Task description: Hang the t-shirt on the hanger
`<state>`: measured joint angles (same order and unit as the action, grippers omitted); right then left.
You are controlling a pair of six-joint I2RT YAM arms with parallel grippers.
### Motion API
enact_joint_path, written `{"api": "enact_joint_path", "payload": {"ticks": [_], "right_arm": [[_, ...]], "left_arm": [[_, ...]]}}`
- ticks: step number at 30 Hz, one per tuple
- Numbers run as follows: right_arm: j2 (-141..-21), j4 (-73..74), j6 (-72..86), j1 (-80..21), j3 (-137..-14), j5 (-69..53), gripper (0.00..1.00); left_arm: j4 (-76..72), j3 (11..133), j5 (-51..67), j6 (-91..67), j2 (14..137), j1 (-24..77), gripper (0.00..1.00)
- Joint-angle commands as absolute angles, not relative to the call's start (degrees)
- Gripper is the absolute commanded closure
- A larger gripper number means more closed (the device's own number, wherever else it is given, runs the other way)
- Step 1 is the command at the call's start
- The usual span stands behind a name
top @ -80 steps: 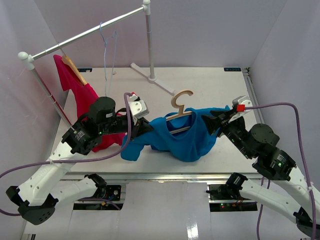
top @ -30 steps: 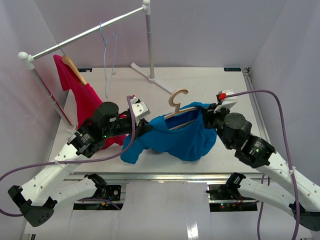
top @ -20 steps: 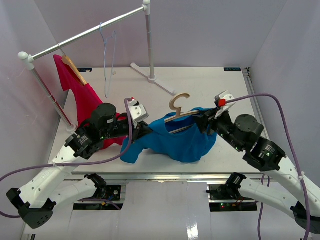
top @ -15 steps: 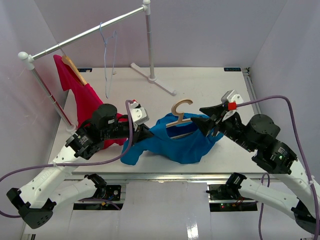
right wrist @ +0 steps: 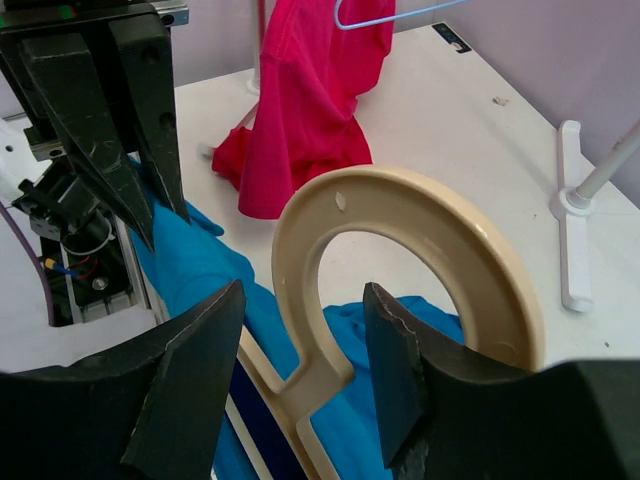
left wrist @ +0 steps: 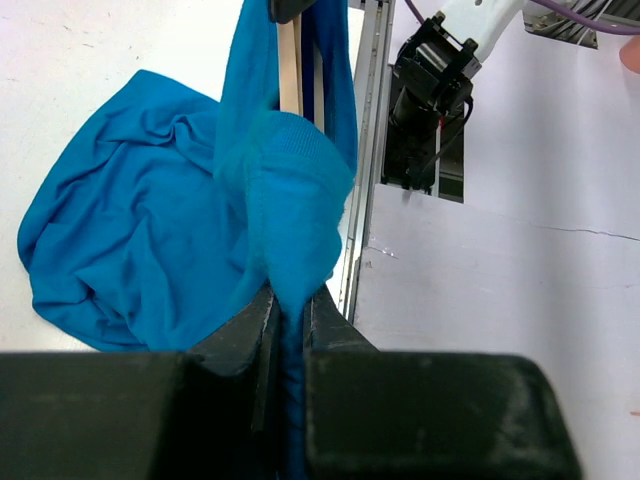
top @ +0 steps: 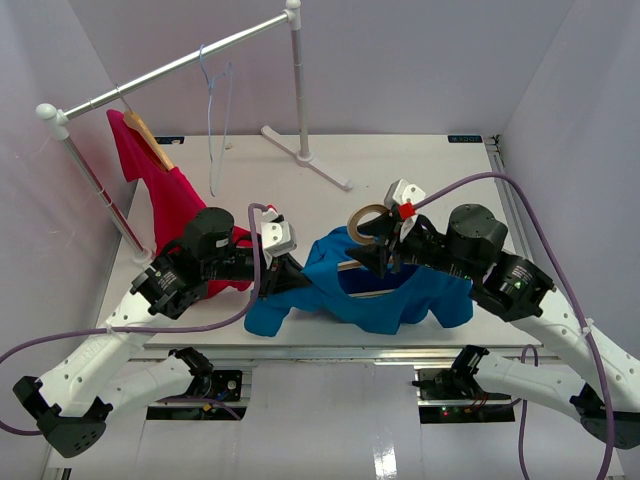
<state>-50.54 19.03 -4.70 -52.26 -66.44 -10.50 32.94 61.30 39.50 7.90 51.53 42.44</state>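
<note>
The bright blue t-shirt (top: 375, 295) lies bunched at the table's front middle, with the tan wooden hanger (top: 365, 222) inside its neck and the hook sticking out. My left gripper (top: 288, 272) is shut on a fold of the t-shirt (left wrist: 130, 230) and lifts its left side; the hanger's bars (left wrist: 290, 60) run up inside the cloth. The pinch shows in the left wrist view (left wrist: 288, 310). My right gripper (top: 385, 245) is open; in the right wrist view (right wrist: 305, 350) its fingers straddle the neck of the hanger's hook (right wrist: 400, 215), apart from it, above the t-shirt (right wrist: 200, 270).
A magenta-red shirt (top: 165, 195) hangs on its own wooden hanger from the rack rail (top: 170, 70) at the left. A thin pale-blue wire hanger (top: 212, 90) hangs further along. The rack's foot (top: 305, 155) lies at the back centre. The table's front edge (top: 330, 350) is just below the t-shirt.
My right gripper has left the t-shirt's right side and moved left over the hanger's hook. The shirt's right side has dropped onto the table. My left gripper has kept its hold.
</note>
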Motion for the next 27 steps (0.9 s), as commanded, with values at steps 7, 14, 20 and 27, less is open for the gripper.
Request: {"api": "enact_joint_path", "payload": {"ticks": [7, 14, 20, 27], "right_arm": [[-50.28, 13.1, -4.13, -52.29, -64.34, -11.45, 0.88], [-47.19, 12.23, -5.41, -52.29, -63.48, -5.34, 0.92], [-44.12, 14.55, -7.69, -52.25, -65.84, -0.74, 0.92], [-43.61, 16.08, -7.18, -52.29, -67.95, -0.84, 0.92]], "left_arm": [[29.53, 61.7, 42.12, 7.57, 49.39, 42.36, 1.0], [29.59, 62.08, 38.03, 5.79, 48.54, 42.36, 0.96], [32.83, 63.11, 29.3, 5.76, 45.57, 42.36, 0.68], [34.45, 63.29, 26.06, 5.27, 45.91, 42.28, 0.64]]}}
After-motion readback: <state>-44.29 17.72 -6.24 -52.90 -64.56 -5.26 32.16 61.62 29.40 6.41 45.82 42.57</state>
